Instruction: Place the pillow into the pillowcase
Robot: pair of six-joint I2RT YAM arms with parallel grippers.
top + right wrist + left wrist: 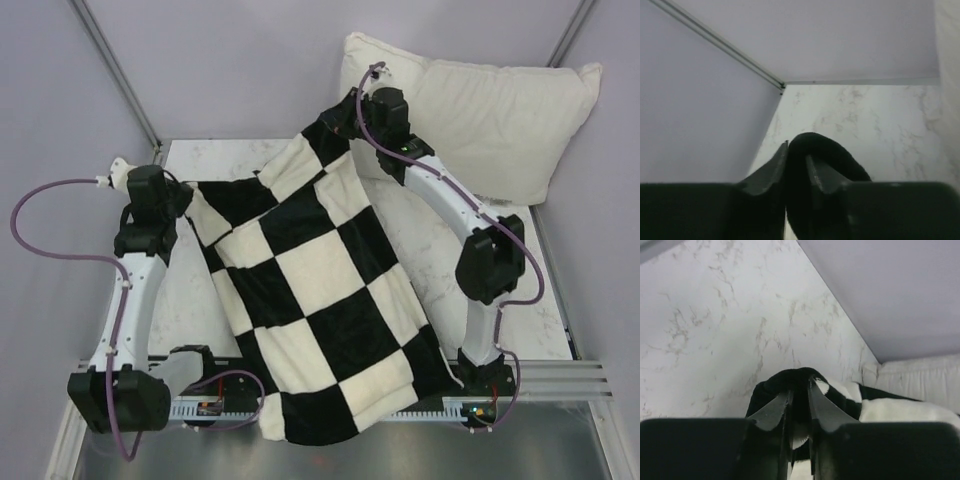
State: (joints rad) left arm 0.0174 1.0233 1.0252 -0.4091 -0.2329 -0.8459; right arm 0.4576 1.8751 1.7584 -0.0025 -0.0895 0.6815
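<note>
- Desk (415,235): marble top, with bare patches showing on either side of the cloth.
- Pillowcase (320,290): black-and-white checks, spread on a diagonal from the far middle of the desk to the near edge, where its end hangs over the rail. It is lifted at two far corners, so it slopes like a sheet. My reading is that the hold is meant to spread or find the opening.
- Big white pillow (490,120): propped at the far right corner, behind the right arm. It is likely the one to be cased, but I am leaving it alone for now.
- Pillow: the only one I see is the big cream-white one. It lies outside the checked cloth. I judge insertion not yet done.
- Left pincer (188,195): at the far-left corner of the cloth. The wrist view shows the fingers nearly together, clamped on a dark fold of pillowcase (800,390).
- Right pincer (338,118): at the far top corner, just in front of the white pillow. The wrist view shows it pinched on a black fold of the same cloth (796,150).
- Risk: both grips are thin folds and could slip under tension.
</note>
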